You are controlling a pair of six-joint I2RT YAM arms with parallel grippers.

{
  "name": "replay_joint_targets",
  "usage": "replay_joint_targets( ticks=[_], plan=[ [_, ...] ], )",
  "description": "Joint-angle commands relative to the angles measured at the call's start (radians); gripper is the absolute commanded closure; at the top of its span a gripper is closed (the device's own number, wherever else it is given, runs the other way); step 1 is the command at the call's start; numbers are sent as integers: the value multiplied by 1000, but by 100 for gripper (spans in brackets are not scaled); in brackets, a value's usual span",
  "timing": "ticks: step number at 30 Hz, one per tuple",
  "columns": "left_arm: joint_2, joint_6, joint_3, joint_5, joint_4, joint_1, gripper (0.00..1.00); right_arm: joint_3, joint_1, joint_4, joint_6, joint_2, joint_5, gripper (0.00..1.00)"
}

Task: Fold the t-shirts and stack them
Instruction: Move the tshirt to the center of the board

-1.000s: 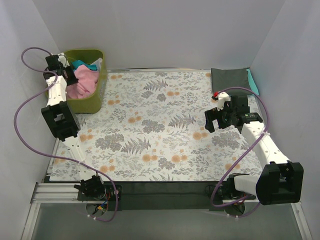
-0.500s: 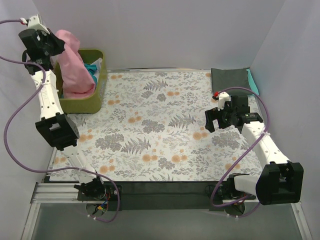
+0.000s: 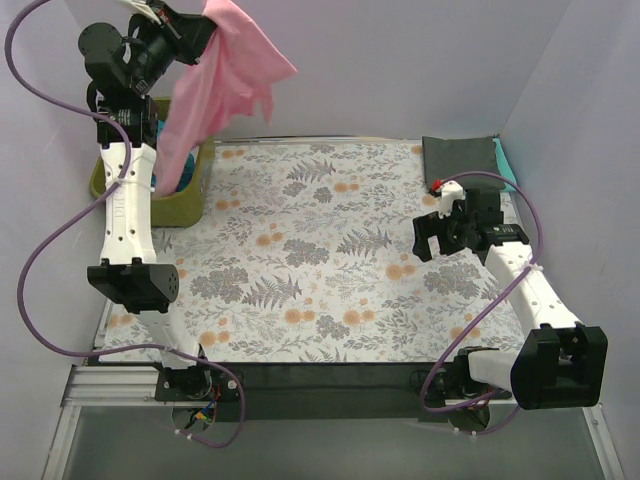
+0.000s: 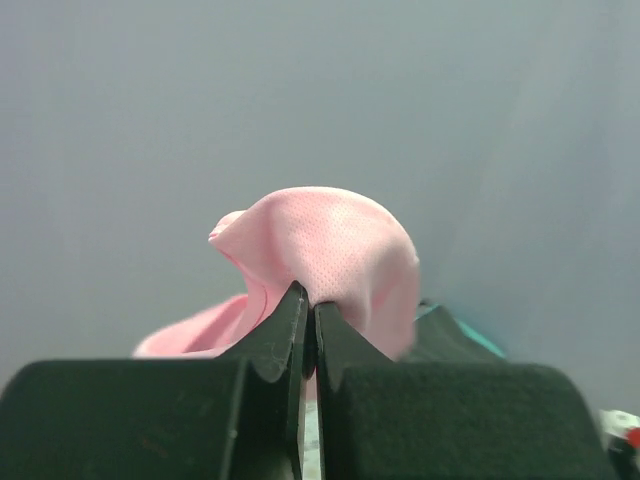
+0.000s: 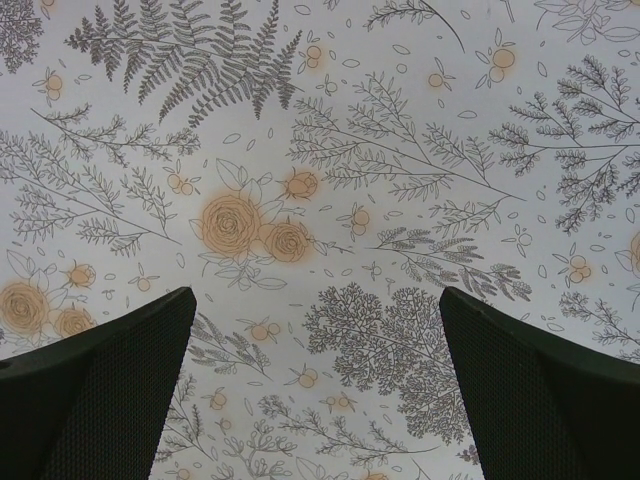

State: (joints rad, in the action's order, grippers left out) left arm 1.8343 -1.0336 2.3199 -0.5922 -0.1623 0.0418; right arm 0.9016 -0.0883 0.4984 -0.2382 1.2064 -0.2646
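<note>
My left gripper (image 3: 200, 22) is shut on the pink t-shirt (image 3: 215, 85) and holds it high above the back left of the table; the shirt hangs down in loose folds over the olive-green tub (image 3: 185, 205). In the left wrist view the pink t-shirt (image 4: 325, 245) bulges out from between my closed fingers (image 4: 275, 335). A folded dark grey t-shirt (image 3: 458, 157) lies on a teal one (image 3: 507, 160) at the back right corner. My right gripper (image 3: 428, 240) is open and empty above the floral cloth (image 5: 330, 200), right of centre.
The tub stands at the back left corner, mostly hidden by the hanging shirt. White walls close in the back and both sides. The floral table cloth (image 3: 320, 260) covers the table.
My left arm has lifted the pink t-shirt out of the tub, up and to the right, so it now hangs in the air. The right arm has barely moved.
</note>
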Motion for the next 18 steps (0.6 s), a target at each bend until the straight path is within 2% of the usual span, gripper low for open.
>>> replay_joint_targets(
  ticks=[1, 6, 9, 10, 13, 18],
  plan=[
    [-63, -153, 32, -73, 131, -26, 100, 48, 10, -9, 7, -16, -15, 2],
    [-43, -330, 56, -150, 244, -28, 100, 56, 16, -8, 8, -10, -18, 2],
    [-40, -416, 12, -211, 286, -28, 100, 59, 21, -6, 8, -5, -21, 2],
    [-38, -434, -2, -218, 297, -58, 100, 59, 22, -6, 7, -1, -21, 2],
    [-11, -411, 12, -199, 302, -85, 100, 65, 25, -6, 8, 8, -30, 2],
    [80, -436, 159, -149, 366, -138, 100, 80, 30, -4, 13, 28, -39, 2]
  ],
)
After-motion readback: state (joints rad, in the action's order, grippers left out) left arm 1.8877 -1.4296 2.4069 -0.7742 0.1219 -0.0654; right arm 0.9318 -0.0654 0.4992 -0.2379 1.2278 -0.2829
